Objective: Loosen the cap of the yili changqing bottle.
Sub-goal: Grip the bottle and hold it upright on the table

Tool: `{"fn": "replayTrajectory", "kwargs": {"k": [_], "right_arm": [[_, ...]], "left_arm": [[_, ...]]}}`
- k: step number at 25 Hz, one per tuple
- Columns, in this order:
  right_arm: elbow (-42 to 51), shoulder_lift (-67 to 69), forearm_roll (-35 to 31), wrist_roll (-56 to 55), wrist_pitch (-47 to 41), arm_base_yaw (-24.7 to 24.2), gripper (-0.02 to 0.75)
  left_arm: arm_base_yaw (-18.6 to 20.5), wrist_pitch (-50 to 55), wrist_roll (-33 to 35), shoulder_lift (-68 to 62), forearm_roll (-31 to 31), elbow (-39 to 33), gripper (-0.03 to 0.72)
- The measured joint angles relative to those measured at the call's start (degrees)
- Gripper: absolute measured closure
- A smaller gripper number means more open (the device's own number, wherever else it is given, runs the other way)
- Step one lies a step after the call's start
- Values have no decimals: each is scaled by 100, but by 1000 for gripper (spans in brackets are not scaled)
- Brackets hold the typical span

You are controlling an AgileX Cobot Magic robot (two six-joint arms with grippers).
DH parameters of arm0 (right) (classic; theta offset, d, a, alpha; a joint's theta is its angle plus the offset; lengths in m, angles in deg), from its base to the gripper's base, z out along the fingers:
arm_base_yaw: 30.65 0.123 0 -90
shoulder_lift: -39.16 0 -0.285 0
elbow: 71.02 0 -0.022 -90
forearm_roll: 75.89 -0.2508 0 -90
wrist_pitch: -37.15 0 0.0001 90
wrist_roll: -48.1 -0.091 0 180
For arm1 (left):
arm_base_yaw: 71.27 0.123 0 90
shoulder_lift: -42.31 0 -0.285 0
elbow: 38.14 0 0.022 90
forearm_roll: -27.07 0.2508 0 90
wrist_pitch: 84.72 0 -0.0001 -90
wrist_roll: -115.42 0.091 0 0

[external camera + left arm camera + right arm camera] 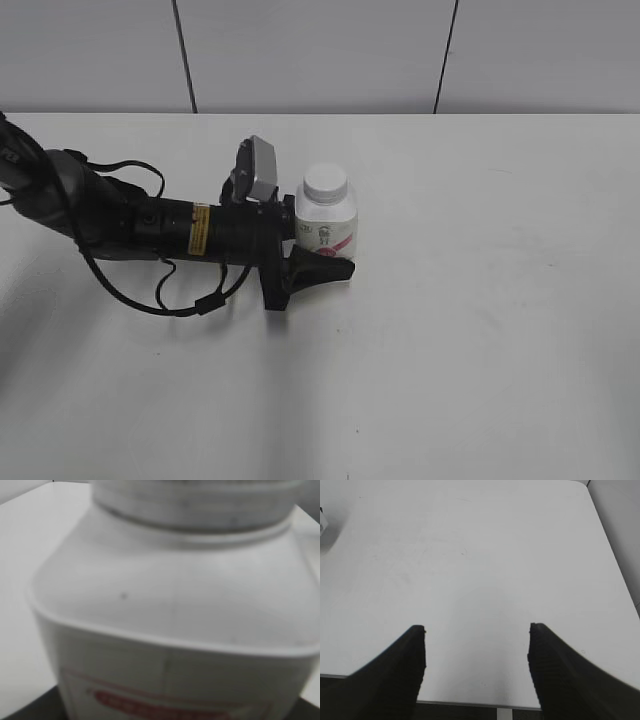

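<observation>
The yili changqing bottle (327,228) stands upright on the white table, white with a pink-red label. Its white cap (326,183) sits on the neck. My left gripper (338,256) reaches in from the left at the bottle's lower body. One black finger lies against its near side and the other is hidden behind it. In the left wrist view the bottle (170,630) fills the frame, with the cap (195,502) at the top edge and dark finger tips at the bottom corners. My right gripper (476,645) is open and empty above the table's edge, outside the exterior view.
The left arm with its cables (130,225) lies across the table's left side. A grey camera block (258,170) sits on its wrist. A small white object (322,527) shows at the left edge of the right wrist view. The table edge (470,703) runs below the right fingers.
</observation>
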Motion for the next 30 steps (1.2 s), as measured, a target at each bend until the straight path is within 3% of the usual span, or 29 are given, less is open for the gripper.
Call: {"fn": "replayTrajectory", "kwargs": {"k": [9,30], "right_arm": [[0,0,0,0,0,0,225],[0,0,0,0,0,0,225]], "left_arm": [[-187,176,399,-193,-341,-47,267],[-187,301,485,-348,-298,-47,269]]}}
